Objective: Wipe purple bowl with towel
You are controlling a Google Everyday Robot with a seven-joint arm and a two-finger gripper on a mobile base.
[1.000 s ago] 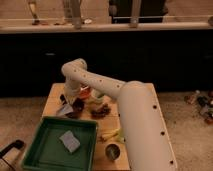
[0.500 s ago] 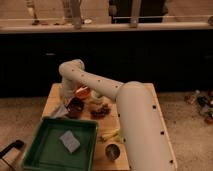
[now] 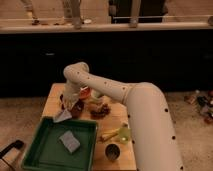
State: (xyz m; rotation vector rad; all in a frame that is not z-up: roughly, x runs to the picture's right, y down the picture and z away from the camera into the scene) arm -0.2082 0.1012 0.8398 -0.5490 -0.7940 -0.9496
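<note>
1. The white arm point(image 3: 125, 97) is being reached from the lower right across the wooden table point(image 3: 55, 97), with its elbow bent sharply near the table's far edge and the forearm turned downward.
2. The gripper point(image 3: 69, 106) is being held low over the table's left part, just beyond the far rim of the green tray point(image 3: 37, 150); it is pressed together.
3. A pale towel point(image 3: 63, 116) is being seen at the gripper, hanging down to the tray's far rim.
4. A dark, rounded thing just beside the gripper is being taken as the purple bowl point(image 3: 76, 109); its colour cannot be made out for certain, and the towel is lying against its left side.
5. A grey sponge point(image 3: 70, 141) is being shown inside the tray, apart from its walls.
6. Room is being limited on the right by dark food items point(image 3: 99, 107), a yellow-green object point(image 3: 117, 133) and a dark cup point(image 3: 112, 151) near the front edge.
7. The left and far strips of the table are being left bare, and floor is lying beyond the left one.
8. No readable writing is being shown.
</note>
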